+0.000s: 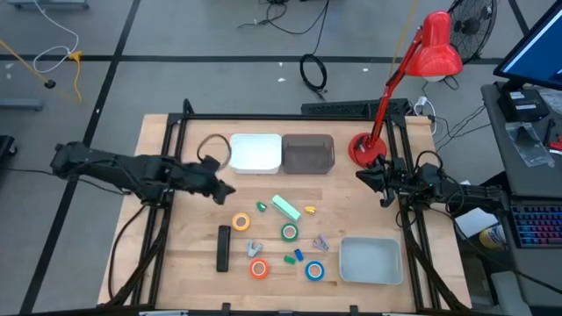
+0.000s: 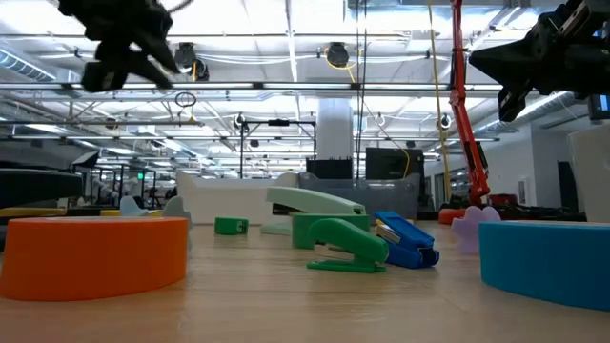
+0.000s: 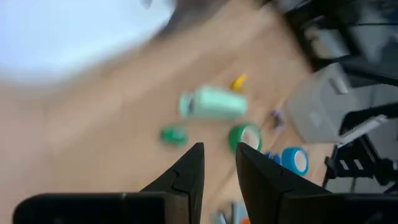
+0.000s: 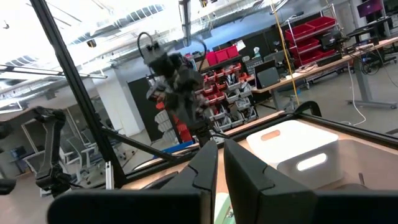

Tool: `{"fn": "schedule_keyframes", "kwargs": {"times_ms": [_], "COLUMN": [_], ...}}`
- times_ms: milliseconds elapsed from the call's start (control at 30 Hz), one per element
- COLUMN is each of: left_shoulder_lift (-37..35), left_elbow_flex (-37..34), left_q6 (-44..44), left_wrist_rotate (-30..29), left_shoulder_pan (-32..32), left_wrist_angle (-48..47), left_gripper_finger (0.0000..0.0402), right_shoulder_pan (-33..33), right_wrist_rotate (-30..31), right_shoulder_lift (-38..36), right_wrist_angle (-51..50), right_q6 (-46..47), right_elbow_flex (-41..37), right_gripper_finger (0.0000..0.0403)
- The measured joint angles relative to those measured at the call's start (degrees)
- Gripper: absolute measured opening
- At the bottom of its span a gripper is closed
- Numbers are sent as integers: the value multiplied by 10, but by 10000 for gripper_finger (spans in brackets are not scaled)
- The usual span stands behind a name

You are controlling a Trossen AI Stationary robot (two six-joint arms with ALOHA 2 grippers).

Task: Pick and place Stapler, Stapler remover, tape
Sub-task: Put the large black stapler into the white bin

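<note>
The wooden table [image 1: 189,254] carries a white bin [image 1: 255,152] and a dark bin [image 1: 308,154] at its far edge, and a pale grey bin [image 1: 370,262] near the front right. A red desk lamp [image 1: 420,66] stands at the far right corner. The left gripper [image 1: 226,190] hangs above the table near the white bin, jaws a little apart and empty. The right gripper [image 1: 362,175] waits by the lamp base, jaws nearly together, holding nothing. The mint-green stapler [image 1: 285,207] lies mid-table, a black stapler [image 1: 223,248] lies toward the front left. Around them lie the yellow tape [image 1: 241,223], green tape [image 1: 289,232], orange tape [image 1: 258,269] and blue tape [image 1: 315,271]. The purple stapler remover [image 1: 320,241] sits beside the grey bin.
</note>
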Motion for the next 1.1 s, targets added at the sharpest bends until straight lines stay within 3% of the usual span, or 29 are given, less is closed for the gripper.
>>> {"fn": "schedule_keyframes", "kwargs": {"times_ms": [267,633,867,1100], "left_shoulder_lift": [107,186,211,214], "left_elbow_flex": [54,65,65,65], "left_q6": [-286,-559,-667,-689], "left_wrist_rotate": [39,37,36,35], "left_shoulder_pan": [-86,-214,-269,-286], "left_wrist_angle": [-110,-140,-122,-108], "left_gripper_finger": [94,94,94,94], "right_shoulder_pan": [0,0,0,0], "right_wrist_rotate": [0,0,0,0], "right_shoulder_lift": [0,0,0,0], "right_wrist_angle": [-1,-1,-1,-1], "right_q6": [0,0,0,0], "right_elbow_flex": [0,0,0,0], "right_gripper_finger": [20,20,20,20]}}
